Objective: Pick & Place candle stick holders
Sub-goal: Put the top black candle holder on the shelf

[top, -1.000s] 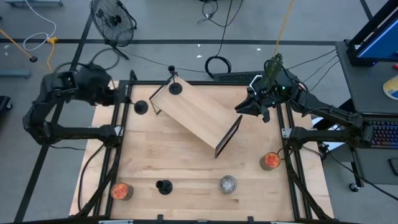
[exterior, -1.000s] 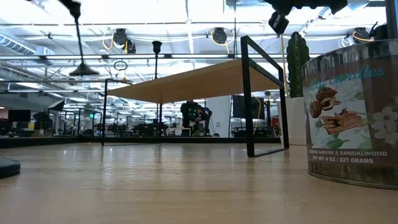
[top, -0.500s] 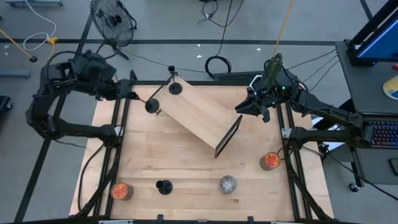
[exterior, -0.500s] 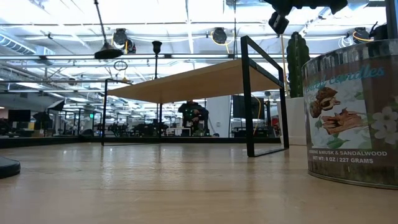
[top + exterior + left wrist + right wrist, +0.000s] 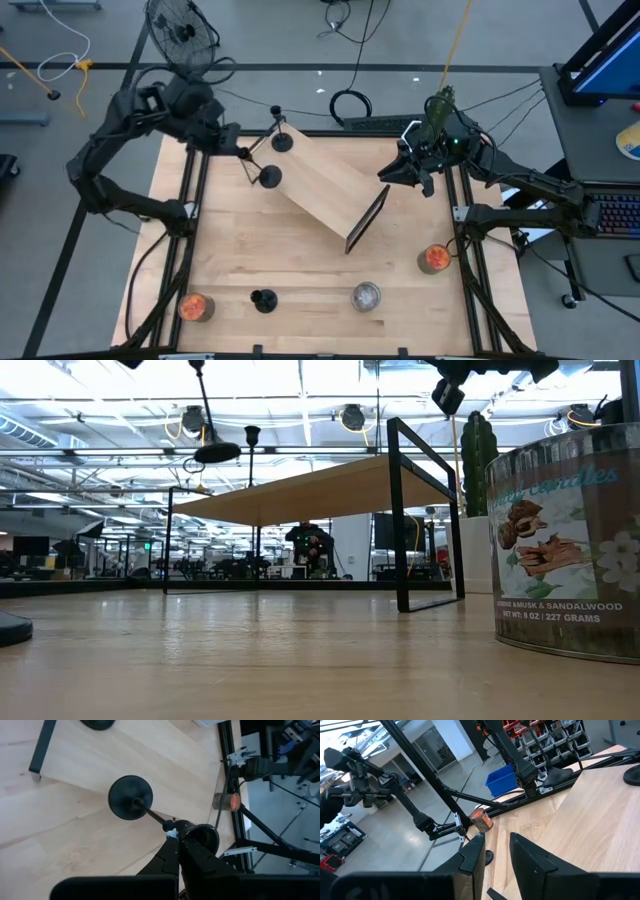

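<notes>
High view: shows left gripper [image 5: 243,153] at the table's far-left corner, shut tight on the stem of a black holder [image 5: 270,177], base out over the left edge of the shelf [image 5: 320,185]. Finds a second black holder [image 5: 282,141] standing on the shelf's far end, near the held one. Places a third black holder [image 5: 263,299] on the table [image 5: 250,240] near the front edge, between an orange cup [image 5: 196,306] at the front-left corner and a silvery cup [image 5: 366,296]. Puts another orange cup [image 5: 434,259] by the right rail. Keeps right gripper [image 5: 412,172] in the air beside the shelf's right end, near the cactus [image 5: 440,105].

Low view: catches the held black holder [image 5: 217,453] hanging base-down, clear above the shelf [image 5: 320,485] top, stem running up out of frame. Shows the second black holder [image 5: 252,435] upright on the shelf behind it, cactus [image 5: 478,450] at right.

Left wrist view: confirms left gripper [image 5: 175,837] pinched on the stem's end, round base [image 5: 130,797] over the shelf board. Glimpses an orange cup [image 5: 230,801] far off.

Right wrist view: shows right gripper [image 5: 496,837] fingers a little apart, nothing between them, with an orange cup [image 5: 481,820] beyond on the table.
</notes>
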